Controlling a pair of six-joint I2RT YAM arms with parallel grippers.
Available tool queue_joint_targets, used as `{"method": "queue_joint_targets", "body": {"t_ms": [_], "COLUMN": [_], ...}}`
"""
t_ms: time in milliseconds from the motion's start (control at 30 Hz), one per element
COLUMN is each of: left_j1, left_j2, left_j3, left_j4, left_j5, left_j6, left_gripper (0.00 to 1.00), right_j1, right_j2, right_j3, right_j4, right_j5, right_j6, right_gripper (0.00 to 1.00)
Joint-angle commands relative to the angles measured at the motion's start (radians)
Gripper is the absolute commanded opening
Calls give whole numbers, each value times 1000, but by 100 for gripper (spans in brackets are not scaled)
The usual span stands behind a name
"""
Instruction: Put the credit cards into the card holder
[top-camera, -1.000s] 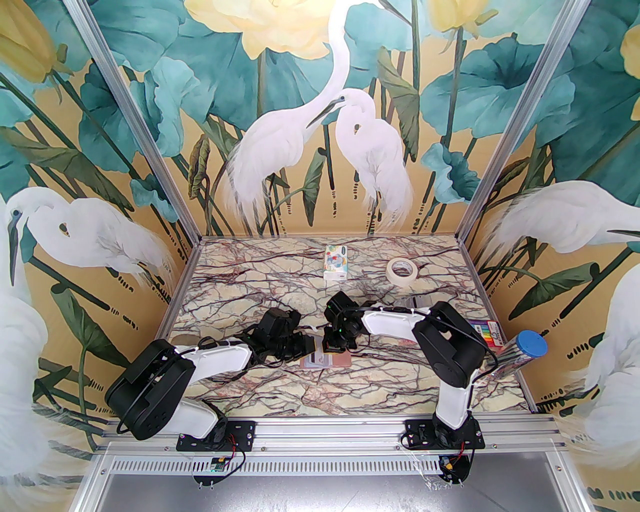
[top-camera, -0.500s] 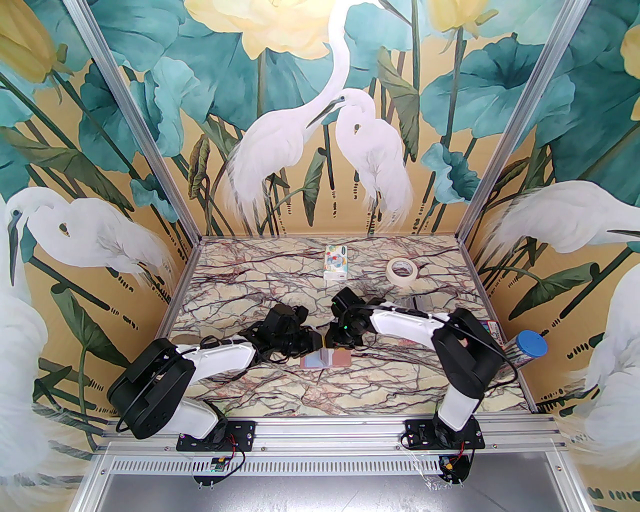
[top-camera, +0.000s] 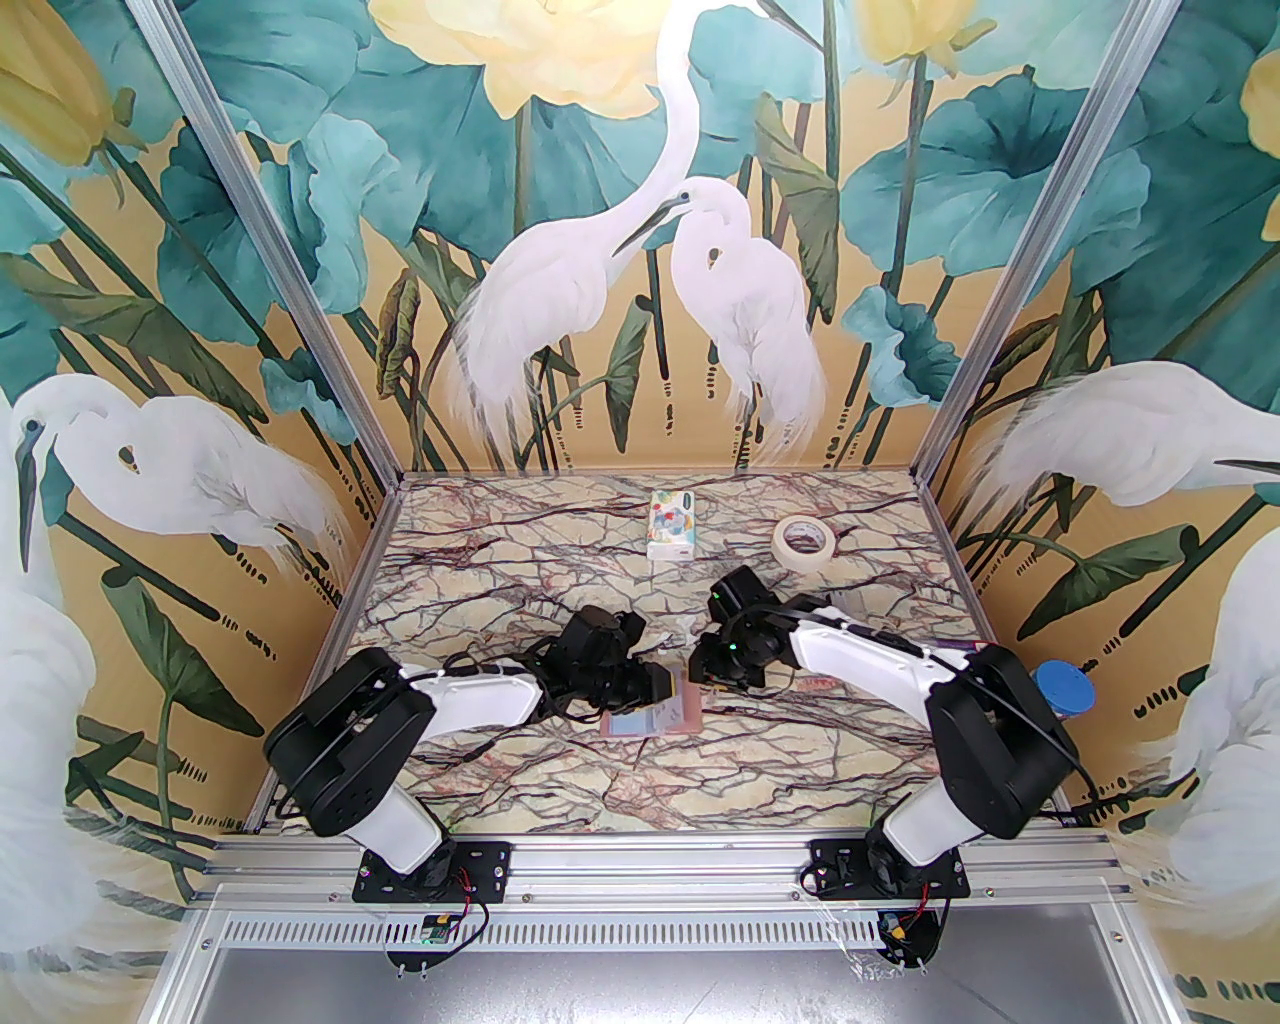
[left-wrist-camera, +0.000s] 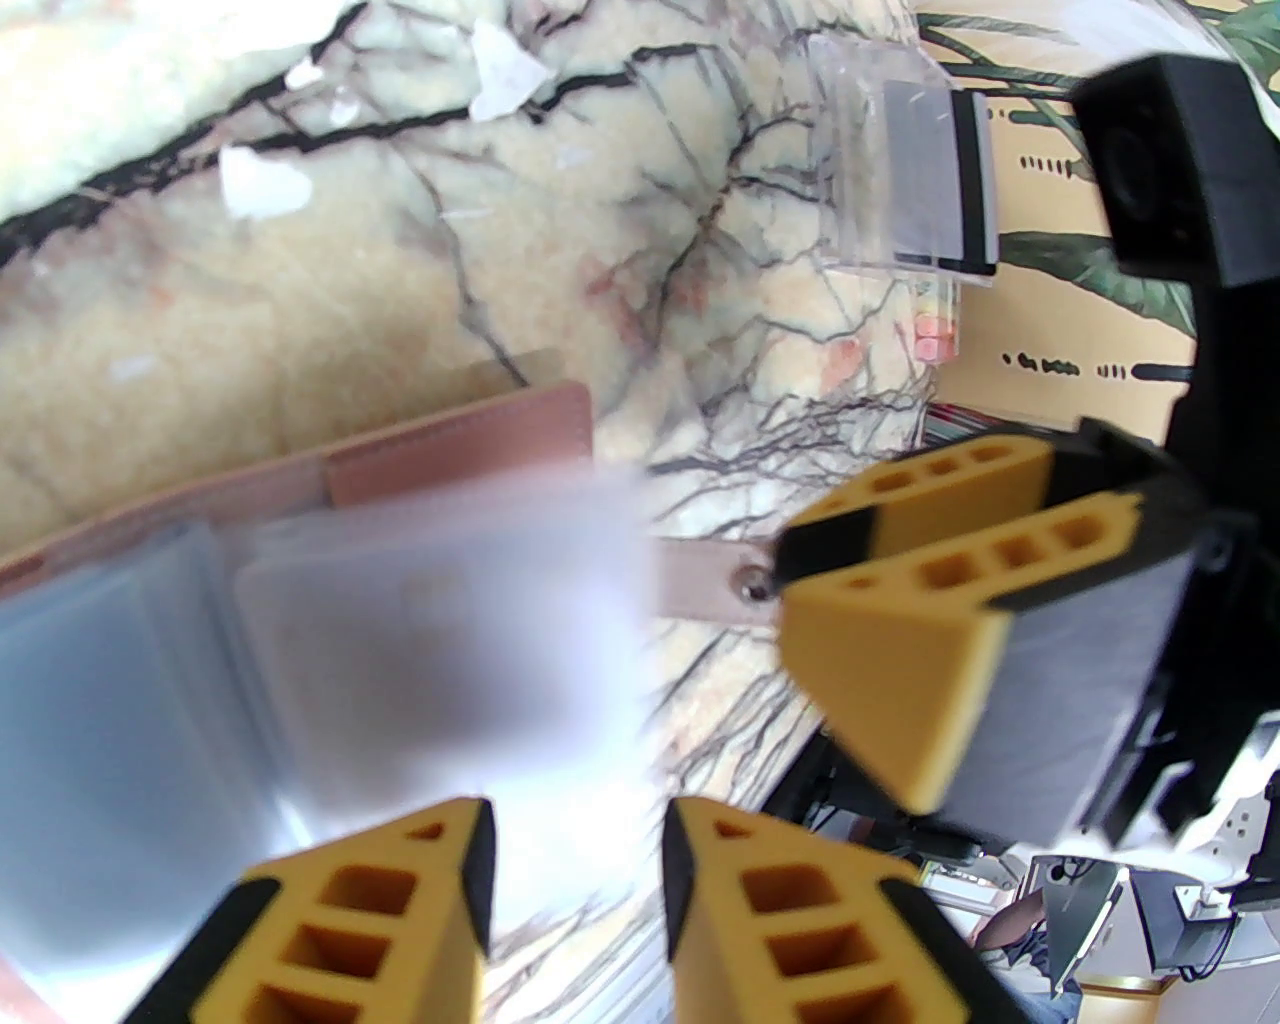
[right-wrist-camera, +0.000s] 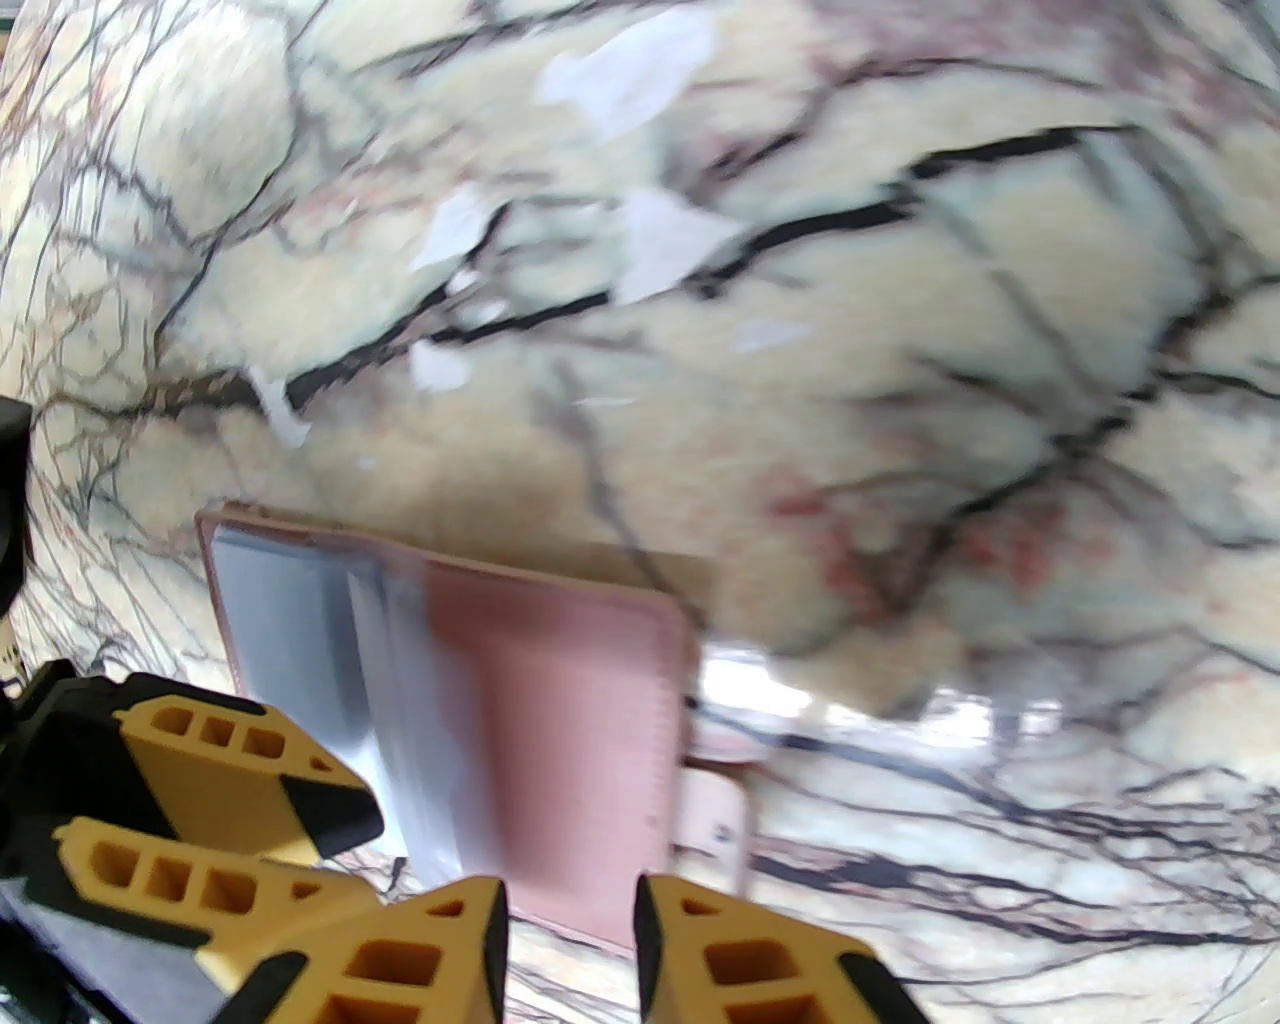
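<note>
The card holder (top-camera: 690, 712) lies open on the marble table, pink outside, pale blue lining up; it also appears in the wrist views (left-wrist-camera: 460, 450) (right-wrist-camera: 570, 720). A pale, blurred credit card (left-wrist-camera: 440, 620) rests over the lining, just ahead of my left gripper (left-wrist-camera: 575, 870); whether it sits in a slot I cannot tell. The left gripper (top-camera: 662, 688) hovers open above the holder. My right gripper (top-camera: 703, 672) (right-wrist-camera: 570, 930) is open over the holder's right edge and snap tab (right-wrist-camera: 715, 810). Another card with a dark stripe (left-wrist-camera: 965, 180) sits in a clear box (left-wrist-camera: 870, 180).
A patterned tissue pack (top-camera: 672, 523) and a tape roll (top-camera: 805, 543) stand at the back. A blue-capped tube (top-camera: 1062, 690) lies at the right edge behind the right arm. Small paper scraps (right-wrist-camera: 660, 240) dot the marble beyond the holder.
The right gripper opened and drew back to the right, to the holder's edge. The left gripper slid right over the holder and opened wider.
</note>
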Motion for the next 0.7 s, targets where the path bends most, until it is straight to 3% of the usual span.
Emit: {"method": "queue_joint_targets", "body": {"t_ms": [0, 233, 667], "left_j1": [-11, -15, 26], "left_j2": [29, 22, -168], "left_j3": [33, 52, -34], "left_j4": [28, 7, -138], "left_j5": [8, 2, -91], "left_j6": [-10, 2, 43], "left_gripper": [36, 37, 35], "right_j1": [-6, -7, 1], "right_j2": [-37, -53, -79], "right_j3": [-22, -36, -30], "right_j4": [-16, -14, 34], "right_j5": [21, 20, -36], "right_j6": [-8, -9, 4], "right_gripper": [28, 28, 25]}}
